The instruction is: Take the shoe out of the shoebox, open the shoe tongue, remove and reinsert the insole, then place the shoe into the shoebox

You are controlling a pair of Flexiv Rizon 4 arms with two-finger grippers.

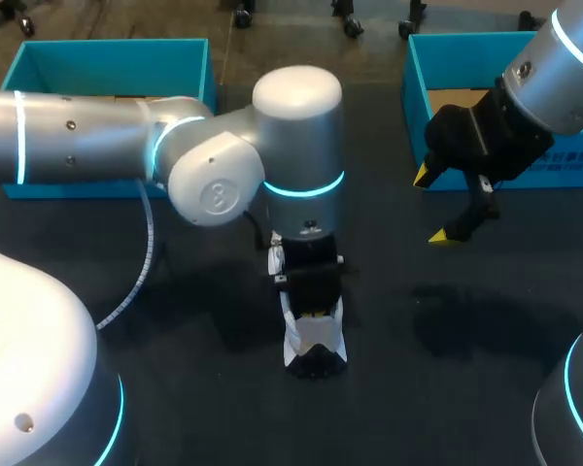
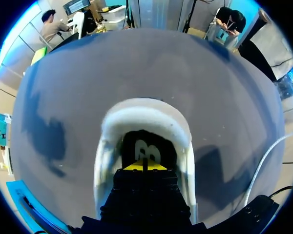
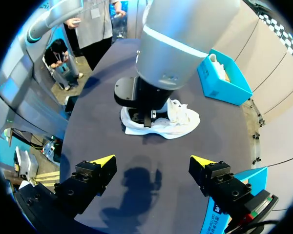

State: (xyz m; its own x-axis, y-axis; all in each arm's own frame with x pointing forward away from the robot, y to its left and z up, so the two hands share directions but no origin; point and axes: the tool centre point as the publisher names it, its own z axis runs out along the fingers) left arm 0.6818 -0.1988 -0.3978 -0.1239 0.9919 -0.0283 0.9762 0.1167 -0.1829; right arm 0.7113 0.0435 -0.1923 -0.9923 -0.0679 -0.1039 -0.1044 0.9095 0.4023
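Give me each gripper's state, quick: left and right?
Left gripper: shut, tips down inside the shoe; whether it pinches anything there cannot be told.
Right gripper: open, holding nothing.

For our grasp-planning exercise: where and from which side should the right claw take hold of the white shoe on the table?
Probably the forefoot of the shoe, pinched across its narrow width from above: it stands on its sole, that end is clear, and the left claw fills the heel opening. The right claw is open.
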